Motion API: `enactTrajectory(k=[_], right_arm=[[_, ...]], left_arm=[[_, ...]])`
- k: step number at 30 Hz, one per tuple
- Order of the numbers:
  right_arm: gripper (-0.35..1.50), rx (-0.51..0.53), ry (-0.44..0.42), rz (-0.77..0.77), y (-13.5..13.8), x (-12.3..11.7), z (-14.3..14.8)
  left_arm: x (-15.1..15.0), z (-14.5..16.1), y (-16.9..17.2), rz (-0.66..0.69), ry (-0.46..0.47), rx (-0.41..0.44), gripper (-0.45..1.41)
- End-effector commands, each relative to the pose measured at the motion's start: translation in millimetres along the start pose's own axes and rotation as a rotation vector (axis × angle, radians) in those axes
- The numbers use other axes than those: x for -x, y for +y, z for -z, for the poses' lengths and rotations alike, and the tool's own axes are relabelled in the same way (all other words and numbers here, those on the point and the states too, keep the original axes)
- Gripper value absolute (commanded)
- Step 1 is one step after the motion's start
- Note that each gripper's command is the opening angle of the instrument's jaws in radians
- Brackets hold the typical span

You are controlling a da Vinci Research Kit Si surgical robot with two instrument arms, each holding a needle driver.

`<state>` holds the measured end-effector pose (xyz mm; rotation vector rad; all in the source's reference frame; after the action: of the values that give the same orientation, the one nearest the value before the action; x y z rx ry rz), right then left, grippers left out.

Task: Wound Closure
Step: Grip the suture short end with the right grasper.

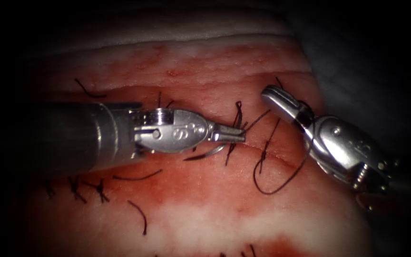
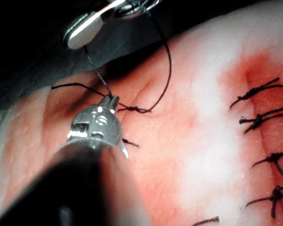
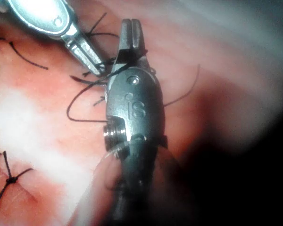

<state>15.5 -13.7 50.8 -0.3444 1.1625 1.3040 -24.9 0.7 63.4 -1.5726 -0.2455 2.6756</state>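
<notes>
Left tool [image 1: 231,135] has its jaws closed on the thread [image 1: 281,183] right at the knot over the cut [image 1: 272,154], and the curved needle [image 1: 210,153] lies loose on the tissue [image 1: 205,209] just beneath it, held by neither tool. Right tool [image 1: 274,95], to the right of the cut, looks closed, with thread wrapped round its jaws. A hard pull could tear thread through the tissue or snag the free needle.

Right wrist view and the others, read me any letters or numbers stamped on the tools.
"iS": stamped on the body of the right arm's tool, right wrist view.
"S" with small marks beside it, too small to read: on the left arm's tool, endoscope view.
Nothing legible on the tissue.
</notes>
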Motion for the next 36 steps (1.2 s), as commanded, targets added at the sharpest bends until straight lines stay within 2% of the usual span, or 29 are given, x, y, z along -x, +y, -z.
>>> enactTrajectory(k=[1, 2, 4, 7, 12, 14, 17, 19, 27, 30, 33, 36], right_arm=[[0.19, 0.03, -0.033, -0.022, 0.7, 0.8, -0.6], [0.41, 0.039, -0.054, -0.052, 1.3, 1.0, -0.8], [0.69, 0.062, -0.086, -0.075, 2.1, 1.2, -1.1], [0.84, 0.102, -0.148, -0.132, 2.8, 2.0, -1.8], [0.79, 0.126, -0.239, -0.16, 3.4, 3.8, -2.7], [0.86, 0.131, -0.273, -0.161, 3.6, 4.5, -3.2], [0.81, 0.13, -0.318, -0.174, 3.8, 5.4, -4.0], [0.71, 0.136, -0.347, -0.169, 3.7, 5.9, -5.0], [0.73, 0.179, -0.399, -0.157, 4.4, 7.0, -6.7], [0.64, 0.194, -0.415, -0.136, 4.5, 7.7, -6.9], [0.64, 0.189, -0.449, -0.117, 4.4, 8.7, -7.4], [0.74, 0.189, -0.465, -0.102, 4.6, 9.6, -7.8]], left_arm=[[-0.1, -0.9, -0.2, 0.003, 0.005, 0.0, -0.45], [-0.3, -1.2, -0.1, 0.003, 0.007, 0.0, -0.45], [-0.6, -1.5, -0.1, 0.003, 0.004, 0.0, -0.45], [-0.9, -2.1, -0.3, 0.004, 0.002, 0.0, -0.45], [-0.6, -2.7, -0.3, -0.001, 0.0, 0.001, -0.45], [-0.3, -2.8, -0.1, -0.003, -0.007, 0.007, -0.45], [-0.1, -2.9, -0.1, -0.006, -0.009, 0.009, -0.45], [0.0, -2.9, -0.1, -0.006, -0.01, 0.012, -0.45], [0.4, -3.0, -0.1, -0.003, -0.017, 0.022, -0.45], [0.5, -3.1, -0.1, 0.002, -0.019, 0.024, -0.45], [0.6, -3.1, 0.0, 0.001, -0.02, 0.023, -0.45], [0.6, -3.0, 0.0, 0.001, -0.023, 0.028, -0.45]])
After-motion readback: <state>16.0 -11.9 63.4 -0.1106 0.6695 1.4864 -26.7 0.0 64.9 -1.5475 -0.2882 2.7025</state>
